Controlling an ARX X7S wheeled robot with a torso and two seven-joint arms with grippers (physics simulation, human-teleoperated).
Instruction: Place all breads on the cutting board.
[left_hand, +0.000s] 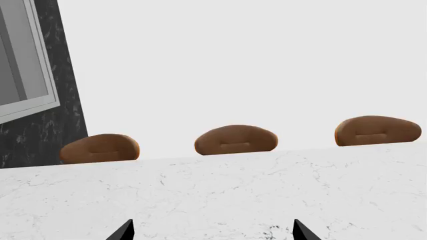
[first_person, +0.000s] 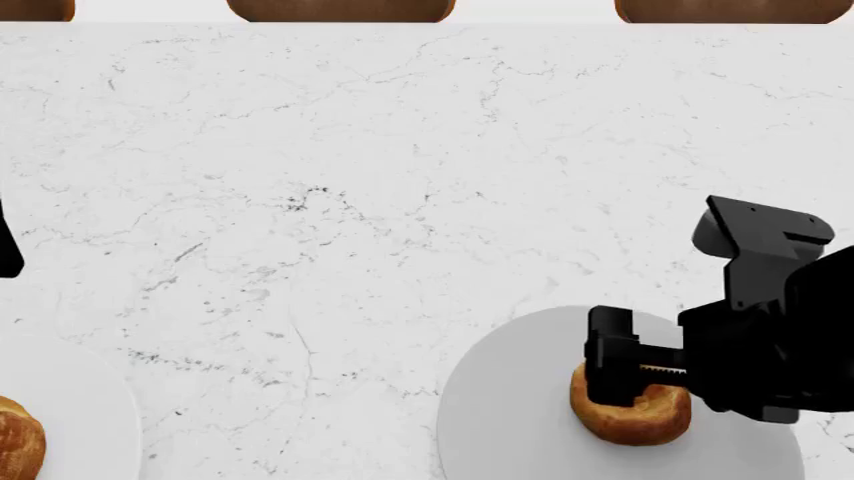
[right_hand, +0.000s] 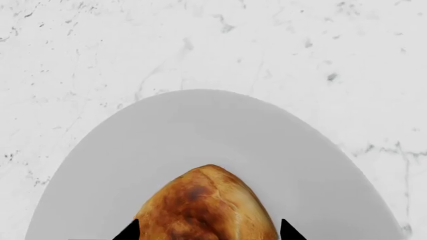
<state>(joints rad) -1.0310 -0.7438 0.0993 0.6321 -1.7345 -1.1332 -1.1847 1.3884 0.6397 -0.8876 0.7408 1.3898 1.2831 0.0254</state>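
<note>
I note a white marble counter (first_person: 334, 200) with grey veining, filling most of my head view. At its far edge stand three brown chair backs (left_hand: 235, 140), spaced left to right. A round white plate (first_person: 507, 410) lies near right; part of a second white plate (first_person: 94, 420) lies near left. A dark wall with a pale frame (left_hand: 33, 75) rises far left.

White marble-patterned counter (first_person: 334, 200) spans whole head view. Round white plate (first_person: 521, 420) on counter, near right. Golden-brown round roll (first_person: 634, 410) on that plate, toward its right half. Black right gripper (first_person: 638, 372) directly over roll, fingertips either side of it. Second white plate (first_person: 94, 420) at near left edge, second golden-brown roll (first_person: 16, 440) on it. Three brown wooden chair backs (left_hand: 235, 140) in row behind counter's far edge.
</note>
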